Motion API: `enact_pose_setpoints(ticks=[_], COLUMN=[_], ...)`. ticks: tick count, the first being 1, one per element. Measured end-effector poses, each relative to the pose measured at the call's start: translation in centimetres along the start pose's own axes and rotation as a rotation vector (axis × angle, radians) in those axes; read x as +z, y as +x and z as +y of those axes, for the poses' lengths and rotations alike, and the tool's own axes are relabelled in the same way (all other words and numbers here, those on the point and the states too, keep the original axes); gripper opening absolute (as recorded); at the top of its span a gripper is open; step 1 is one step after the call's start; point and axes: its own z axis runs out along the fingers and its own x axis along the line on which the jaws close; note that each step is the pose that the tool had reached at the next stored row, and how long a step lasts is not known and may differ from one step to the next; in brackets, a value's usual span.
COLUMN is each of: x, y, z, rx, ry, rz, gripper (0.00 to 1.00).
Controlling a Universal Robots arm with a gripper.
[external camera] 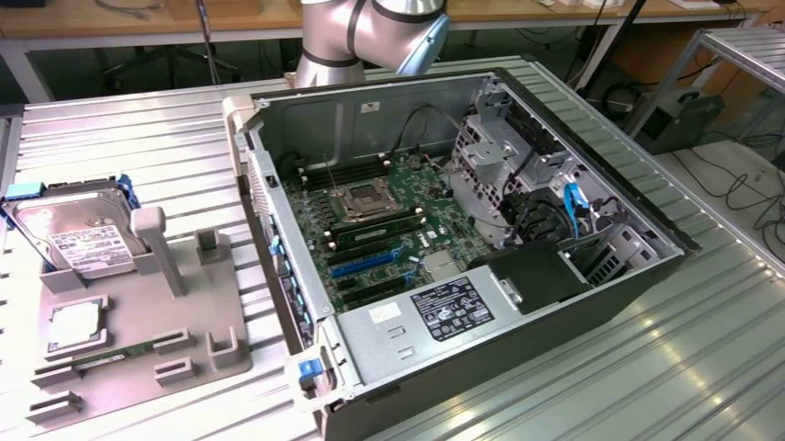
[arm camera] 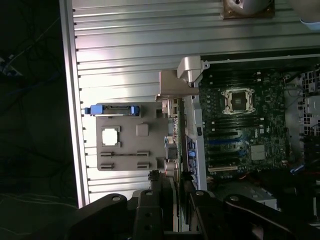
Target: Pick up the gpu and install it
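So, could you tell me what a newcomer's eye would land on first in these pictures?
Most likely the open computer case at the centre of the exterior view, its green motherboard laid bare. Then the hard drive standing in the grey fixture tray on the exterior view's left. In the wrist view, the end effector appears to grip the gpu edge-on.

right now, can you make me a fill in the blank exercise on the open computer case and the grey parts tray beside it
1. The silver hard drive with a white label stands on the grey plastic tray and carries a ____ handle.
2. The open black computer case holds a ____ motherboard.
3. The thin green gpu card sits edge-on between the gripper's two black ____.

Missing words: blue; green; fingers
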Motion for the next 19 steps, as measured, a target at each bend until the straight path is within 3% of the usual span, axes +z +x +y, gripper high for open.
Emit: enact_pose_setpoints(ticks=[19], x=[-1.74], y=[0.0], z=[0.12], rx=[0.0], ry=[0.0001], rz=[0.0], gripper=[0.27])
